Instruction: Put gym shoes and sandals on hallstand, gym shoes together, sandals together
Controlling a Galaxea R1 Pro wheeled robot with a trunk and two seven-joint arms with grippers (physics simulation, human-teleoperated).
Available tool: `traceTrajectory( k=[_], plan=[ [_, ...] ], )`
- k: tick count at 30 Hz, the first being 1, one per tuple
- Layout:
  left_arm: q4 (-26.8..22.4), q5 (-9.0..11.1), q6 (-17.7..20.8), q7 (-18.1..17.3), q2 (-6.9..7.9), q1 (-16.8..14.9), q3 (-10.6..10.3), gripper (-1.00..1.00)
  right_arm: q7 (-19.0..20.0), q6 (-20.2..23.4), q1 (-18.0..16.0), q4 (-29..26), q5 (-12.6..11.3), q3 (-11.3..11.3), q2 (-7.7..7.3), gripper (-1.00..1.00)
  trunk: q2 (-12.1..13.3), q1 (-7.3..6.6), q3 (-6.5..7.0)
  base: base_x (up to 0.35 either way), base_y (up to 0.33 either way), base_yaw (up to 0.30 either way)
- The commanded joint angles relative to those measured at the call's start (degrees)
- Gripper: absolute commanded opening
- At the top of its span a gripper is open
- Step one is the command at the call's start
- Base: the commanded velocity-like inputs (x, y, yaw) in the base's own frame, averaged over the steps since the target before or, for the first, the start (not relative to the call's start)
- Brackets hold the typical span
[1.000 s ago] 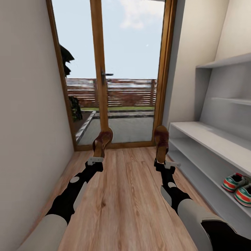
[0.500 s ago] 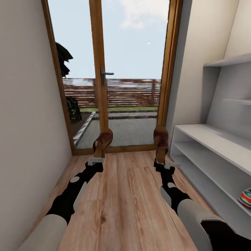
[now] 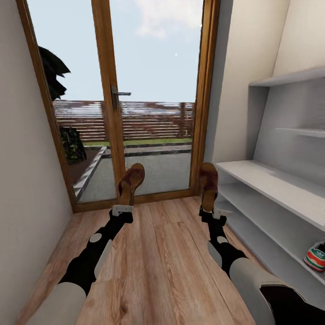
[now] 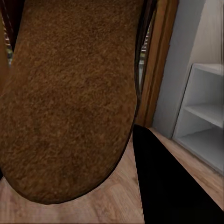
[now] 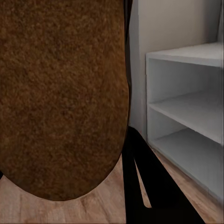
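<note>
At the far left of the head view stands a plain pale corridor wall (image 3: pixel 22 189); beside it rises a tall glazed door in a warm wooden frame (image 3: pixel 108 113), with a dark lever handle (image 3: pixel 118 94) on its middle post and a slatted fence and paved yard beyond the glass. Below lies the light brown wood-plank corridor floor (image 3: pixel 158 262), its grain and knots plain to see.

The left gripper (image 3: pixel 122 210) reaches forward over the planks, clamped on the heel end of a small brown leather-look sandal (image 3: pixel 130 181) that stands up from the fingers, clear of the floor; in the left wrist view its rough brown sole (image 4: pixel 70 98) looms close to the lens. The right gripper (image 3: pixel 210 212) grips the second brown sandal (image 3: pixel 208 180) the same way (toe pointing up and away, heel pinched between the black fingers); its sole (image 5: pixel 60 93) shows large in the right wrist view. The two sandals are well apart, one on each arm.

At the right runs the low wide light-grey hallstand (image 3: pixel 271 180) with its long shelf compartments, grey back panel and upper wall shelves; the right sandal hangs just beside its near end, not on it. On the middle shelf, at the picture's right edge, sits a cream-white gym shoe with green stripes and a red-orange heel patch (image 3: pixel 316 256), partly cut off.
</note>
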Motion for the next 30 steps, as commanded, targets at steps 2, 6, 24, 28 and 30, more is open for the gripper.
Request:
traceTrajectory(
  k=[2, 6, 24, 28, 30],
  plan=[
    [0.0, 0.3, -4.3, -0.2, 0.01, 1.8, 0.0, -1.0, 0.1, -0.2, -0.1, 0.1, -0.4, 0.0, 0.03, -1.0, 0.0, 0.01, -0.06, 0.264, 0.165, -0.294],
    [-0.1, 0.3, -9.5, -0.2, 0.05, 4.7, 0.0, -1.0, 0.1, -0.2, -0.1, 0.1, -0.4, 0.0, 0.03, -1.0, 0.0, 0.01, -0.06, 0.177, 0.09, -0.148],
    [-0.1, 0.3, -9.9, -0.1, 0.04, 5.0, 0.0, -1.0, 0.1, -0.2, -0.1, 0.1, -0.4, 0.0, -0.05, -1.0, 0.0, 0.01, -0.06, 0.153, 0.119, -0.108],
    [-0.1, 0.3, -9.9, -0.1, 0.02, 5.0, 0.0, -1.0, 0.1, -0.2, -0.1, 0.1, -0.4, 0.0, -0.05, -1.0, 0.0, 0.01, -0.06, 0.246, 0.226, -0.291],
    [-0.1, 0.3, -9.9, -0.1, 0.05, 5.0, 0.0, -1.0, 0.1, -0.2, -0.1, 0.1, -0.4, 0.0, -0.05, -1.0, 0.0, 0.01, -0.06, 0.258, 0.227, -0.294]
  ],
)
